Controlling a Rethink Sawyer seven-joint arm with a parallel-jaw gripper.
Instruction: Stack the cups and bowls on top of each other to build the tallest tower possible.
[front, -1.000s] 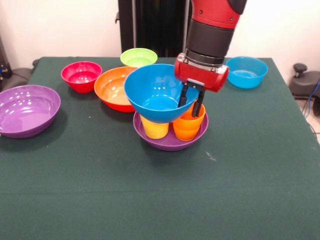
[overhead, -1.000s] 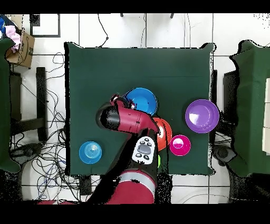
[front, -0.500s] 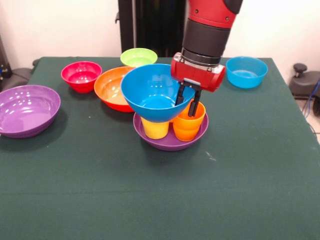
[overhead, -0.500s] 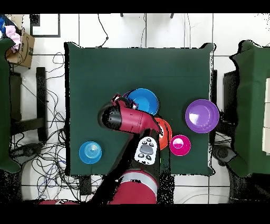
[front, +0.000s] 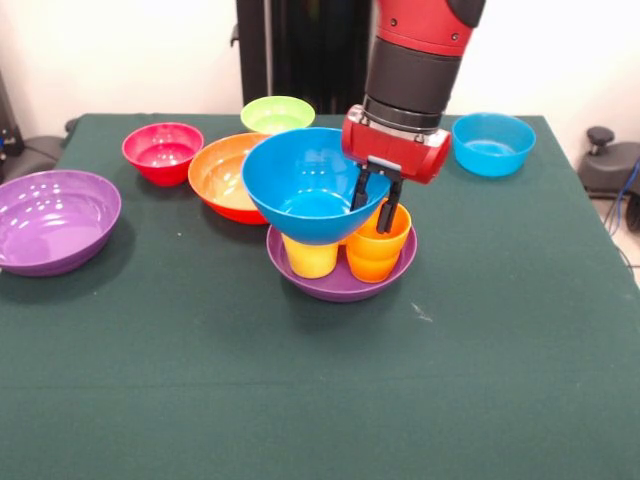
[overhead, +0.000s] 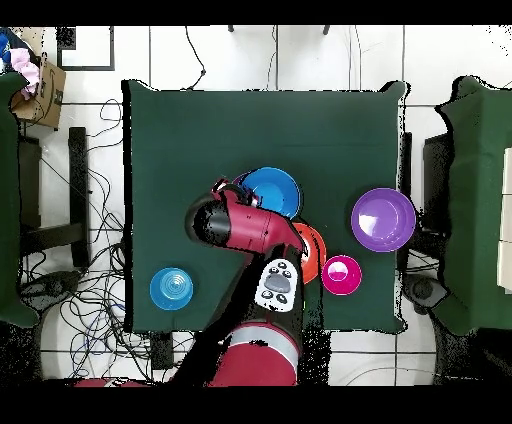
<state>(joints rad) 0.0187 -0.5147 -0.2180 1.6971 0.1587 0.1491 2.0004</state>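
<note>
My gripper (front: 371, 208) is partly open around the right rim of a large blue bowl (front: 305, 185), one finger inside and one outside. The bowl tilts slightly over a yellow cup (front: 310, 258) and an orange cup (front: 378, 245). Both cups stand upright inside a purple bowl (front: 340, 290) at the table's middle. The blue bowl's underside covers the yellow cup's rim; I cannot tell whether it rests on it. In the overhead view the blue bowl (overhead: 270, 190) shows beside the arm, which hides the cups.
On the left lies a second purple bowl (front: 50, 220). A red bowl (front: 162, 150), a large orange bowl (front: 225, 175) and a light green bowl (front: 277, 113) stand behind the tower. A small blue bowl (front: 493, 143) sits at the far right.
Over the first half second the gripper carried the blue bowl slightly left. Since then nothing has visibly moved.
</note>
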